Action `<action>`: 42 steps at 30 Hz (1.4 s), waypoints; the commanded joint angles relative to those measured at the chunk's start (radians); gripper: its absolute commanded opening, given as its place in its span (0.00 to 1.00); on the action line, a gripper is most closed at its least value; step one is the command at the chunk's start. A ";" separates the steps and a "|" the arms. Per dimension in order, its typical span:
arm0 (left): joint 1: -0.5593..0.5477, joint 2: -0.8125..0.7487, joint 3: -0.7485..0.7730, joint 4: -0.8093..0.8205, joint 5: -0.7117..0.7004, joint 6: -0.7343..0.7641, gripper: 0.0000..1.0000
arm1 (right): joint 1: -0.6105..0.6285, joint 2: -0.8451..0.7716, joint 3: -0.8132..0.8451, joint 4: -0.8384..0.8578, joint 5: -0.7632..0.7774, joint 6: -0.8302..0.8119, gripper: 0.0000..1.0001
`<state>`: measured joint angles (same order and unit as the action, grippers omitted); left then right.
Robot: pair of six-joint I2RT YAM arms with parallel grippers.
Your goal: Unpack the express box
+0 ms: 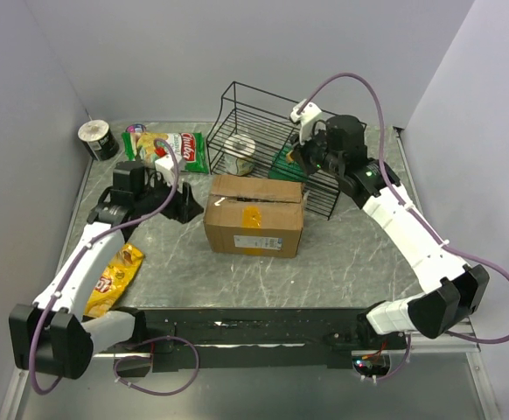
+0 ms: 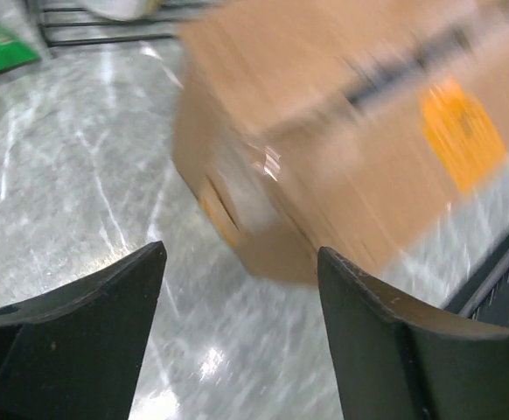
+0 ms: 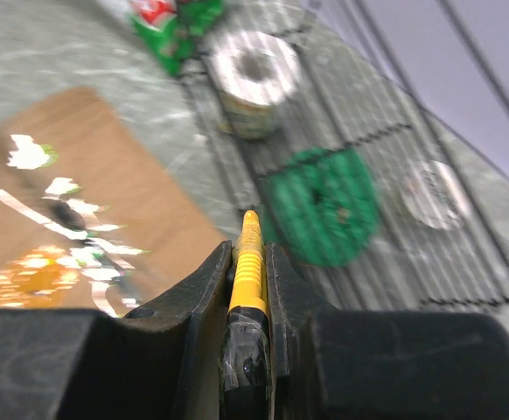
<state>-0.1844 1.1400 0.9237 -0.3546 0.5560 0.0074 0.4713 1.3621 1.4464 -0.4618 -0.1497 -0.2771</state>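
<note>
At the middle of the grey marbled surface (image 1: 351, 262) you have the express box (image 1: 254, 219), standing flat with its flaps shut. Yellowish tape runs across the top and a white label sits low on the side facing the arm bases.

Your left end effector (image 1: 184, 208) is raised well above the surface just beside the box's left end. Its fingers are spread apart with nothing between them. From the left wrist the box fills the upper right of the view, badly blurred, beyond the two dark fingertips (image 2: 145, 262), and I cannot tell whether either tip touches the cardboard.

Your right end effector (image 1: 305, 156) hangs behind the box's far right corner, over the black wire basket (image 1: 246, 105). Its fingers are clamped together on a slim yellow tool (image 3: 248, 280), ribbed along its upper part and wrapped in black lower down. The tip points forward past the fingertips. What kind of tool it is I cannot say from these views.

Inside the basket lie a white roll (image 1: 240, 149) and a green item (image 1: 285, 164), both smeared in the right wrist view. A green snack bag (image 1: 171, 149) lies flat behind your left end effector. A yellow snack bag (image 1: 115, 276) lies beside your left arm, and a dark roll (image 1: 97, 138) stands in the far left corner.
</note>
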 commanded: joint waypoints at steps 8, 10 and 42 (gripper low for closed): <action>-0.018 -0.016 0.095 -0.458 0.274 0.558 0.35 | -0.045 0.037 -0.031 0.026 -0.019 -0.112 0.00; -0.033 -0.014 0.092 -0.454 0.304 0.572 0.25 | -0.045 0.042 -0.031 0.020 -0.031 -0.112 0.00; -0.092 0.112 0.072 -0.132 -0.037 0.321 0.33 | -0.016 -0.050 -0.165 -0.270 -0.290 -0.162 0.00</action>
<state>-0.2943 1.2140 0.9482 -0.5739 0.6178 0.3691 0.4278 1.3716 1.3132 -0.6041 -0.3149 -0.4667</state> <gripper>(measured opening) 0.320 0.243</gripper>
